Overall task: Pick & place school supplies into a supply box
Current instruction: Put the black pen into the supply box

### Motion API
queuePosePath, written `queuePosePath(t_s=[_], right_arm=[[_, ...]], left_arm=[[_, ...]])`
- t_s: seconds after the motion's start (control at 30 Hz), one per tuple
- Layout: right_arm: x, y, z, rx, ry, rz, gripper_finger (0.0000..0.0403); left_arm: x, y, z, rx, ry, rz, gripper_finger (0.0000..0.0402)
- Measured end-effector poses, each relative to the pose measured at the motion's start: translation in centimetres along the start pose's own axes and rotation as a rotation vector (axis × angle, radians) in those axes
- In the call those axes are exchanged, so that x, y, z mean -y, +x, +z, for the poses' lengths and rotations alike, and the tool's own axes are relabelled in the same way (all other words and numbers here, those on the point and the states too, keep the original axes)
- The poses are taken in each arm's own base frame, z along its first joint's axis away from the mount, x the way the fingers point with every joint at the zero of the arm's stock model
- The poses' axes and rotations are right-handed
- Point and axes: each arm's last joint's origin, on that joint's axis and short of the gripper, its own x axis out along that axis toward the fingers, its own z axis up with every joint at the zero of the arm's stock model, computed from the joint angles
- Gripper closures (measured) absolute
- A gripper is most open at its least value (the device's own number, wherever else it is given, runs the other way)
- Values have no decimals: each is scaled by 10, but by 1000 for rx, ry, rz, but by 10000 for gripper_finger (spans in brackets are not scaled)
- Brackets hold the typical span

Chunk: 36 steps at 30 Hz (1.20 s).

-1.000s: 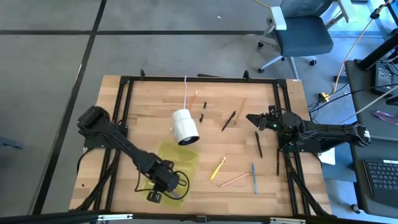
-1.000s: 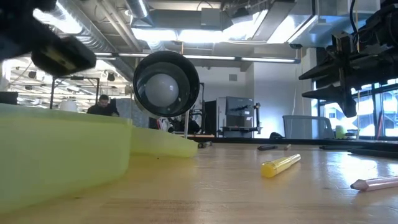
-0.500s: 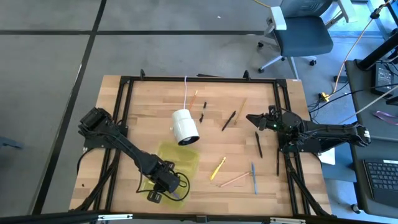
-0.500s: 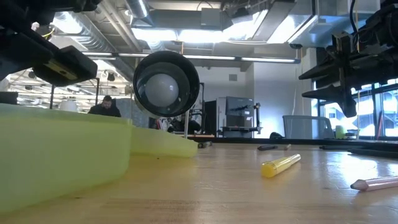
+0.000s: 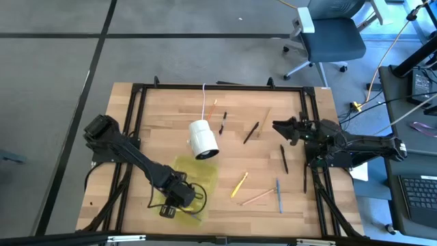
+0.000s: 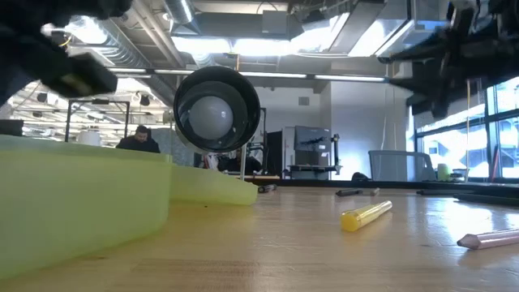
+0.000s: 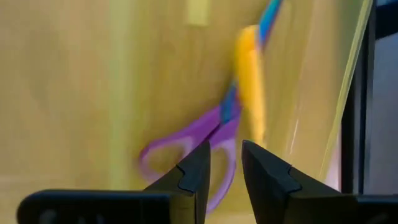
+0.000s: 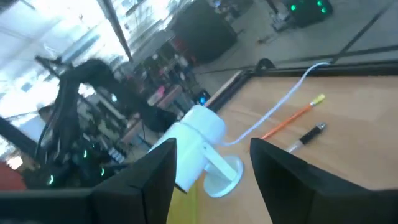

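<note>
Supply box lies open near the worktop's front edge, left of centre; inside it purple-handled scissors and a yellow pen, nothing else clear. Left gripper hovers over the box's front-left corner, fingers slightly apart, empty. Right gripper hangs above the right side, fingers half apart, empty. Loose on the worktop: yellow marker, wood-coloured pencil, blue pen, black pens, orange pen. White cylinder stands behind the box.
</note>
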Motion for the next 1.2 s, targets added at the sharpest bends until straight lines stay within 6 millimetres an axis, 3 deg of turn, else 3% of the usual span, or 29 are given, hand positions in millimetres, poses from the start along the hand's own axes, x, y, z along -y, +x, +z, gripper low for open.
queuePosePath(t_s=[0.23,0.47,0.63,0.8,0.97,1.2], right_arm=[[-39,-8,49,-213,-48,-238,195],[-62,4,70,-557,180,-655,226],[-69,16,50,-891,278,-948,261],[-78,28,14,-1085,301,-1062,276],[-91,28,-16,-1131,289,-1180,277],[-110,13,-50,-1106,306,-1334,277]], left_arm=[[-10,-66,-5,315,-77,132,319],[-18,-125,-25,608,-180,234,319],[-22,-148,-37,716,-206,260,323],[-24,-154,-40,746,-212,276,320],[-24,-153,-40,735,-158,295,322],[-24,-153,-40,736,-158,301,322]])
